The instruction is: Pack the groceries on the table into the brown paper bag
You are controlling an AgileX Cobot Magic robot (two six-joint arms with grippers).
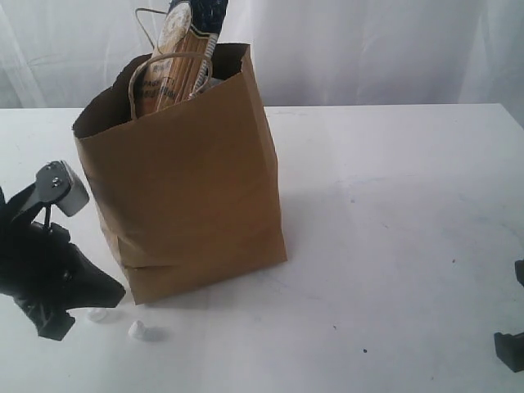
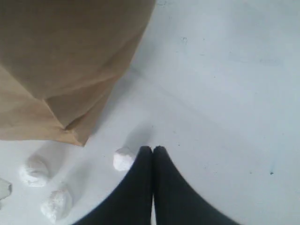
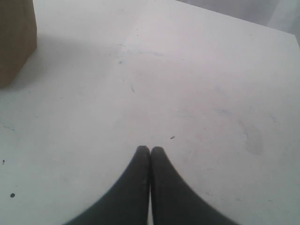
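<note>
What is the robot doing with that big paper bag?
It is packing groceries. The brown paper bag stands on the table with the spaghetti packet poking out the top. The left gripper is closed on something small, just beside some small white lumps lying by the bag. The right gripper is shut over bare table.

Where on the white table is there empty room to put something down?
The big free patch is the white tabletop to the right of the tall brown paper bag in the exterior view, out to the right gripper. It is crowded by the bag's lower left corner: small white lumps lie there beside the left gripper.
</note>
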